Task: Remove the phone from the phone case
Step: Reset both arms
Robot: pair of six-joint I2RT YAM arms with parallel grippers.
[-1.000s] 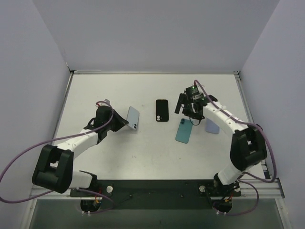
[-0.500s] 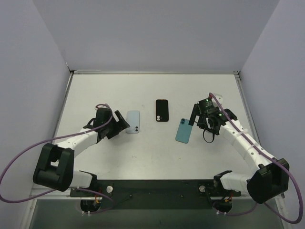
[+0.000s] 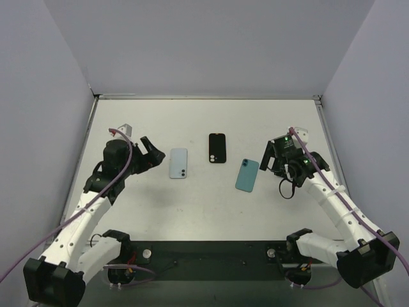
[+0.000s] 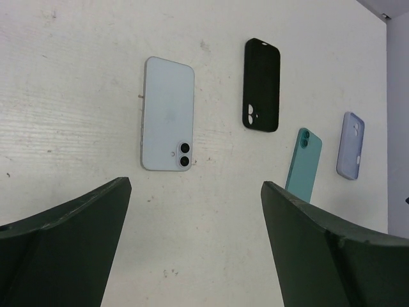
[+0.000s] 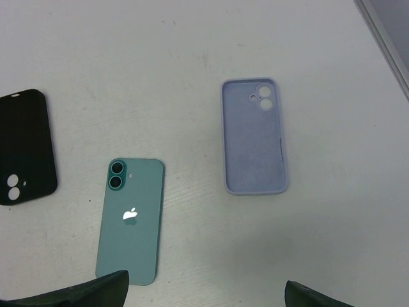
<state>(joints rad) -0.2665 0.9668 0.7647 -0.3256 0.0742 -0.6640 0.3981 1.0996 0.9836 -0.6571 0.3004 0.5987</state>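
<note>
A light blue phone (image 3: pixel 179 163) (image 4: pixel 167 114) lies bare and face down on the table. My left gripper (image 3: pixel 152 155) (image 4: pixel 195 187) hovers open just left of it, with nothing between its fingers. A teal phone (image 3: pixel 247 175) (image 5: pixel 130 219) also lies bare and face down. My right gripper (image 3: pixel 268 160) (image 5: pixel 204 289) stands open to its right, empty. An empty black phone case (image 3: pixel 217 148) (image 4: pixel 261 84) rests between the phones, farther back. An empty lilac phone case (image 5: pixel 254 135) (image 4: pixel 351 145) lies right of the teal phone; the right arm hides it in the top view.
The white table (image 3: pixel 204 204) is walled at the back and on both sides. The arm bases and a black rail (image 3: pixel 211 252) line the near edge. Purple cables loop from both arms.
My left gripper opened and let go of the light blue phone, which now lies flat, then drew back to the left. My right gripper opened wider and pulled away to the right.
</note>
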